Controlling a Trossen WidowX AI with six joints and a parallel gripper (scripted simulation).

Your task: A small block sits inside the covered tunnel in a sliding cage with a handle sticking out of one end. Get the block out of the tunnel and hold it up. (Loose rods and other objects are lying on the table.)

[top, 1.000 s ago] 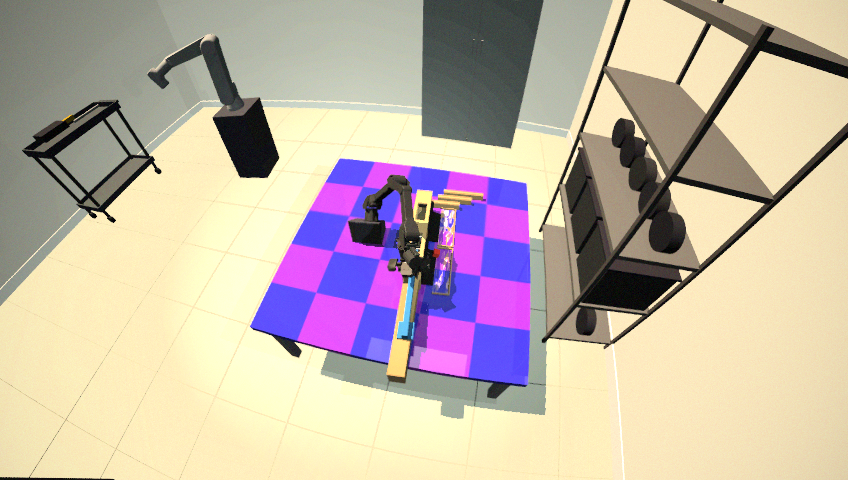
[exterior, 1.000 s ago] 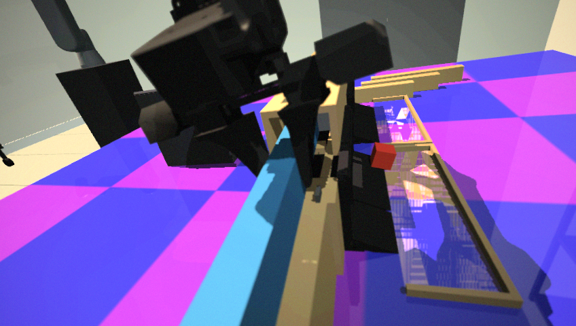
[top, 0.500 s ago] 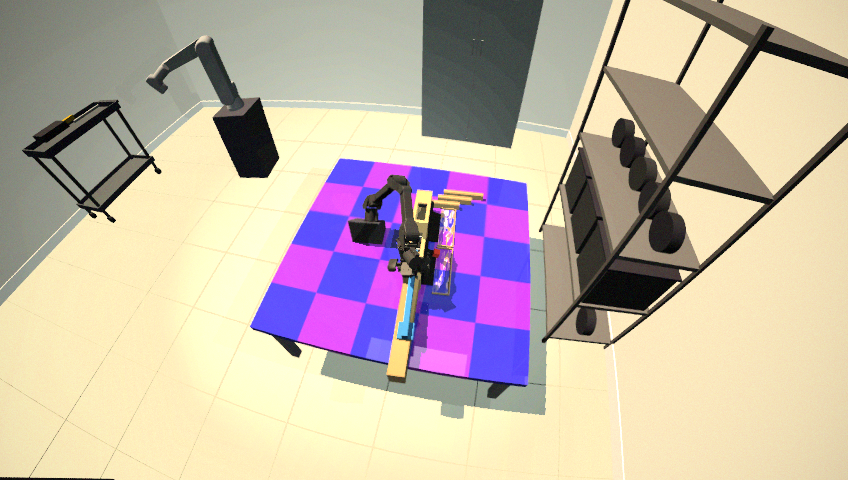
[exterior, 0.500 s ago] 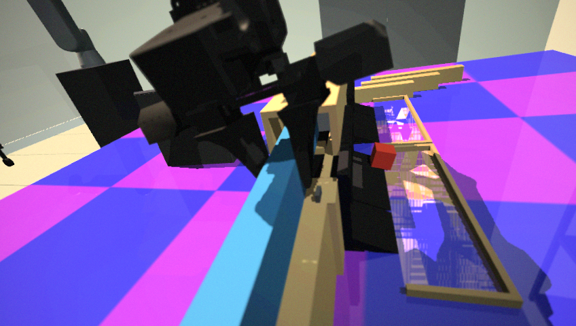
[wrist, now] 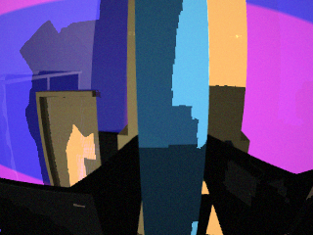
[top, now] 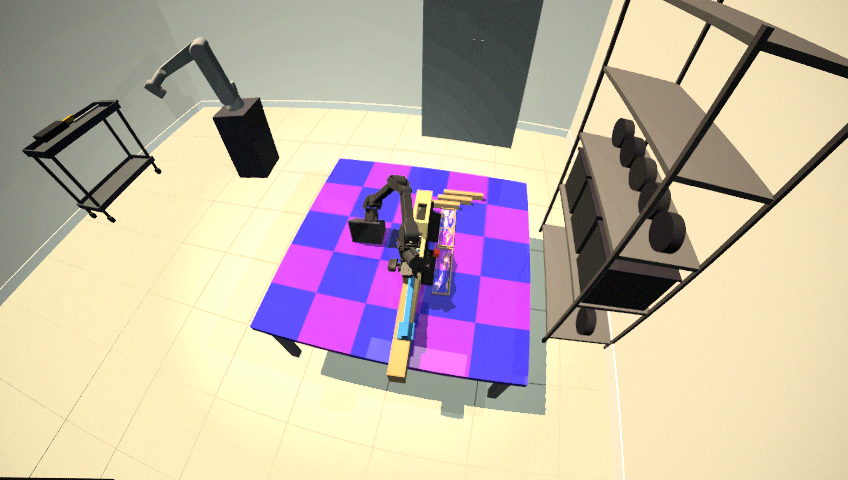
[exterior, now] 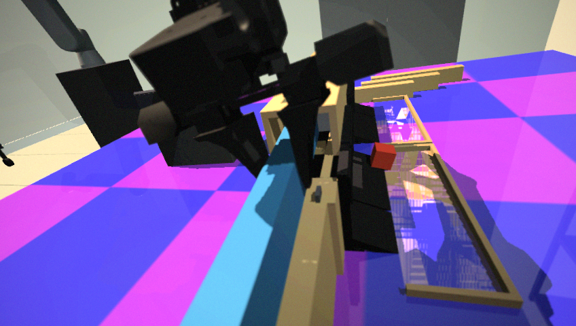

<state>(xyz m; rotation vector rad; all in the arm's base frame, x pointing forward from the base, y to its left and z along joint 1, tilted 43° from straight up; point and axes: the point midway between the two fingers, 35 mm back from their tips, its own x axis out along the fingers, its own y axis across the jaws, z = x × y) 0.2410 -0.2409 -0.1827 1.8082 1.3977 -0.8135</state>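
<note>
Pincer (exterior: 282, 181) (wrist: 171, 143), clamped on long blue bar (top: 406, 309) (exterior: 238, 226) (wrist: 191, 64); red cube (top: 436, 253) (exterior: 383, 156) beside black structure (exterior: 369, 226); pale rods (top: 457, 199) (exterior: 408, 82) lie beyond on checkered counter (top: 502, 303) (exterior: 169, 226) (wrist: 281, 98).

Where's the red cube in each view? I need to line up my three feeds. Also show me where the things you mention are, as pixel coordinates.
Top: the red cube (top: 436, 253) (exterior: 382, 156) is tiny, near picture centre, just right of the arm (top: 408, 220).
Exterior: right of centre, about mid-height, at the dark panels' right edge.
Wrist: not in it.
Shared landmark: the light-blue bar (top: 408, 303) (exterior: 246, 242) (wrist: 193, 59), running lengthwise through all three.
</note>
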